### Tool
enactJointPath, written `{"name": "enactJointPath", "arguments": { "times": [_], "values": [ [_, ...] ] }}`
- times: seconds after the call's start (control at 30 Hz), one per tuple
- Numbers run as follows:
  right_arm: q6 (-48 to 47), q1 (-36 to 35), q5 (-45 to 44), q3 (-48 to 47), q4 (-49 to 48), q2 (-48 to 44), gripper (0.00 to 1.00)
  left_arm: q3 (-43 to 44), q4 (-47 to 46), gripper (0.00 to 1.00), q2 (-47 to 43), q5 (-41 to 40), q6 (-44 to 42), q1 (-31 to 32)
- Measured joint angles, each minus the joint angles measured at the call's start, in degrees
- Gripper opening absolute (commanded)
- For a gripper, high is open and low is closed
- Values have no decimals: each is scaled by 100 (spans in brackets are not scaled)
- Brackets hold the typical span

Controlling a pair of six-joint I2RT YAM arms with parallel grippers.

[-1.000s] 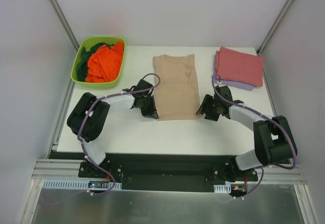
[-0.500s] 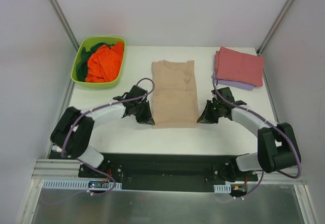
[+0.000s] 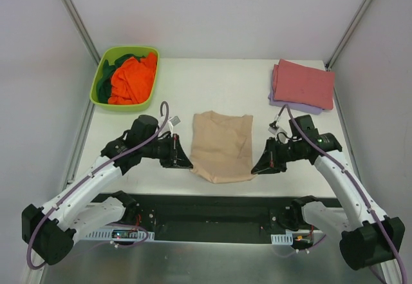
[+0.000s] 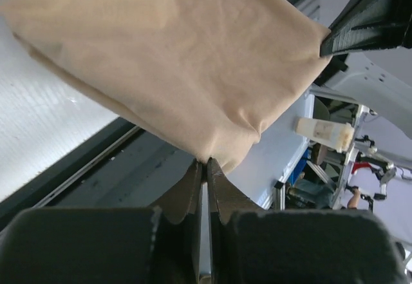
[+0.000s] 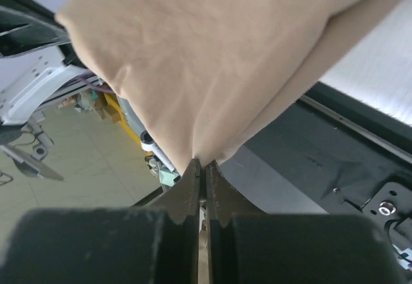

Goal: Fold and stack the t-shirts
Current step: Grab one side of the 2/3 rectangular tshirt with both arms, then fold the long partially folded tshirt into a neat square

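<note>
Both arms have pulled back toward the near edge of the table (image 3: 161, 110), dragging the tan-beige t-shirt (image 3: 222, 143) nearer, with its near hem lifted. The left fingers (image 4: 192, 182) and right fingers (image 5: 189, 182) are each clamped tight on a near corner of it. A folded dusty red t-shirt (image 3: 304, 83) lies far right.

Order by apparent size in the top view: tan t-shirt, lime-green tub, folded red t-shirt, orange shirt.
Largest: tan t-shirt and lime-green tub, too alike to rank.
Then: folded red t-shirt.
Smallest: orange shirt.
</note>
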State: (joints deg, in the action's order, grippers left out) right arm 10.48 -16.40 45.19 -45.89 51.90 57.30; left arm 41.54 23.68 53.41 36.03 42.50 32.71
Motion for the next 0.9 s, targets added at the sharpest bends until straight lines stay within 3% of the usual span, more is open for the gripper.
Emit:
{"name": "enactJointPath", "arguments": {
  "times": [0.17, 0.37, 0.6, 0.9],
  "values": [
    [-142, 131, 181, -769, 599, -199, 0, 369, 280, 0, -188, 122, 13, -9],
    [-289, 404, 35, -1344, 745, 236, 0, 833, 330, 0, 396, -85, -22, -304],
    [-98, 852, -431, -1462, -155, 656, 0, 1600, 210, 0, 1357, -968, -160, -470],
    [179, 1141, -348, -1438, -1167, 1482, 0, 2227, -101, 0, 2470, -1099, -334, -807]
  ]
}}
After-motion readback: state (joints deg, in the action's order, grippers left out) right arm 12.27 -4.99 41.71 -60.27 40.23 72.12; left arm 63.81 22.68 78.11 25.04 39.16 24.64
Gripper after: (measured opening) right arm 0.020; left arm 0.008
